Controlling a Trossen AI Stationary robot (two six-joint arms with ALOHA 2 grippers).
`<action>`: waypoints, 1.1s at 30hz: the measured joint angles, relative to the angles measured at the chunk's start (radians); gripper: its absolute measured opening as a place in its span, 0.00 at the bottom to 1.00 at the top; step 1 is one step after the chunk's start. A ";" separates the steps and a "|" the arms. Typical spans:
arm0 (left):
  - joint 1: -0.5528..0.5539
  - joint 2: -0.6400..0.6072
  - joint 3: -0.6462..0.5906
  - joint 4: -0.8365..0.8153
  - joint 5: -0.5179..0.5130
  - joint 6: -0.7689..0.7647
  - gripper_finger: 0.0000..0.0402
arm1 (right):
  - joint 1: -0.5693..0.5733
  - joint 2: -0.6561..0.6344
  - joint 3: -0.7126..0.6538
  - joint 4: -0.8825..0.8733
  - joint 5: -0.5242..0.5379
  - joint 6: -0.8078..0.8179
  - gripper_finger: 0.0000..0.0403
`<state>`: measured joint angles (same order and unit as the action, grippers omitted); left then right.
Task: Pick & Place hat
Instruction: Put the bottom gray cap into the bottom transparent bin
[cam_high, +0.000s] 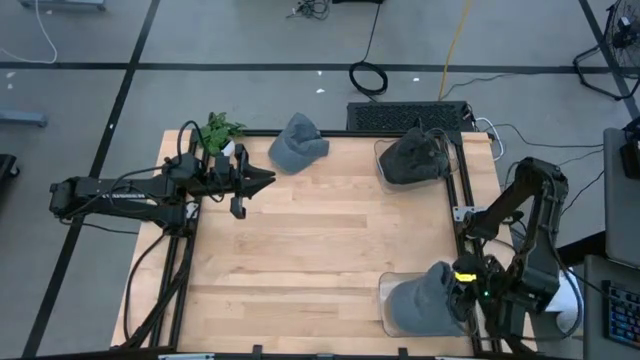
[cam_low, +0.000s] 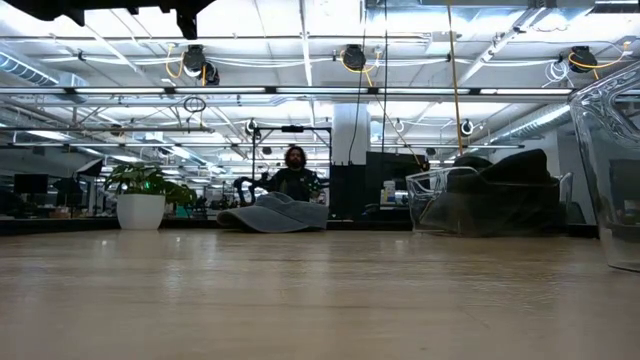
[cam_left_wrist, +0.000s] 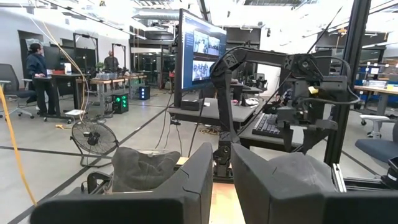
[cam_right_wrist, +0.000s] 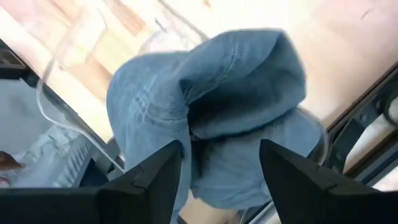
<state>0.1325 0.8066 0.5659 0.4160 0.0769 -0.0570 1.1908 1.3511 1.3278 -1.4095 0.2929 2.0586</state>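
The wooden table (cam_high: 320, 230) has a black frame along its edges, and most of its middle is bare, so there is lots of room to move there. At the far edge lies a gray-blue hat (cam_high: 297, 143) flat on the wood, near a small green plant (cam_high: 220, 131) at the far left corner. At the far right corner stands a clear bin (cam_high: 382, 160) with a dark hat (cam_high: 415, 155) inside it. At the near right corner stands another clear bin (cam_high: 385, 308), right by the table's near edge, and a blue hat (cam_high: 425, 298) sits in it. The right gripper (cam_high: 465, 295) hangs just over that blue hat (cam_right_wrist: 211, 118), at the side by the right edge of the table. Its two fingers (cam_right_wrist: 149, 180) stand wide apart with the hat's crumpled top between them, but they do not squeeze it. The left gripper (cam_high: 262, 180) floats above the far left part of the table, near the gray-blue hat but not touching it. Its fingers (cam_left_wrist: 193, 180) are nearly closed with only a thin gap, and they hold nothing. In the low view, a person sits far back in the room behind the gray-blue hat (cam_low: 275, 213).
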 joint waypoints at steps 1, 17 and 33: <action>0.000 0.000 0.000 0.000 0.000 0.000 0.17 | 0.000 -0.011 0.000 -0.012 0.011 0.001 0.51; 0.000 0.000 0.000 0.000 0.000 0.000 0.17 | 0.000 -0.097 0.000 0.052 0.534 -0.183 0.51; 0.000 0.000 0.000 0.000 0.000 0.000 0.17 | -0.164 0.090 0.000 0.873 0.368 -1.475 0.01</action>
<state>0.1322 0.8070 0.5659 0.4160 0.0769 -0.0570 1.0264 1.4409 1.3277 -0.5365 0.6613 0.5836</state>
